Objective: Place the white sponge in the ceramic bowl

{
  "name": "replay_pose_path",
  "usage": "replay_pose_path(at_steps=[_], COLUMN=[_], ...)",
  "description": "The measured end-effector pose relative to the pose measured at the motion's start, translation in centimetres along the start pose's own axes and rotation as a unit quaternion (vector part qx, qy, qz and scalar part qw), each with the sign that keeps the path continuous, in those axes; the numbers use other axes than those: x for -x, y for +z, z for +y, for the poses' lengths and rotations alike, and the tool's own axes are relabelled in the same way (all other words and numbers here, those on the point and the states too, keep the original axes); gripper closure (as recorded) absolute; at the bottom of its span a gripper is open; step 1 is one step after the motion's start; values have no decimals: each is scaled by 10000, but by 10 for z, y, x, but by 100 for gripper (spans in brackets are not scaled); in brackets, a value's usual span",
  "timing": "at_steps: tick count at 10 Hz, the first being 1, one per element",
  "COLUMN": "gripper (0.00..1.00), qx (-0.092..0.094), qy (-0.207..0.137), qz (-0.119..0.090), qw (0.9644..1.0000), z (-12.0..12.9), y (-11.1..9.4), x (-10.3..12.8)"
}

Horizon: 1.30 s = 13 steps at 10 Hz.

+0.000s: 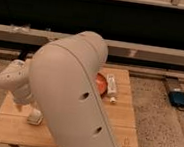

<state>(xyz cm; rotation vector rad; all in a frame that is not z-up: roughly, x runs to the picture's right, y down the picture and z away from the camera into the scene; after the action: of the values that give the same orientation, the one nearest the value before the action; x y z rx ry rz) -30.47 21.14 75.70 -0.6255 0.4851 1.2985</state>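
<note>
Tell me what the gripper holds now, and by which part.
Cannot be told. The gripper is low over the table, right at the sponge, but no grasp on it shows.

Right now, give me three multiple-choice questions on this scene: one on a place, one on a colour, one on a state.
1. Where is the white sponge? A on the floor; B on the table, by the gripper; C out of view.
2. The ceramic bowl is: A blue; B orange-red; C green.
3. The white tube is: A lying flat; B upright; C in the gripper.
Answers: B, it rests on wood beside the gripper; B, its visible part is orange-red; A, it lies flat beside the bowl.
</note>
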Motion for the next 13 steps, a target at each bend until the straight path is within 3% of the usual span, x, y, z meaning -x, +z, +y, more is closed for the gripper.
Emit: replay_pose_path(at_steps=[2,9,13], gripper=[35,35,35], qx=[21,169,180], qy=[21,544,577], qz=[31,260,416], qw=[10000,9980,9973], z=[1,-30,-30], y=[9,33,47], x=[2,18,20])
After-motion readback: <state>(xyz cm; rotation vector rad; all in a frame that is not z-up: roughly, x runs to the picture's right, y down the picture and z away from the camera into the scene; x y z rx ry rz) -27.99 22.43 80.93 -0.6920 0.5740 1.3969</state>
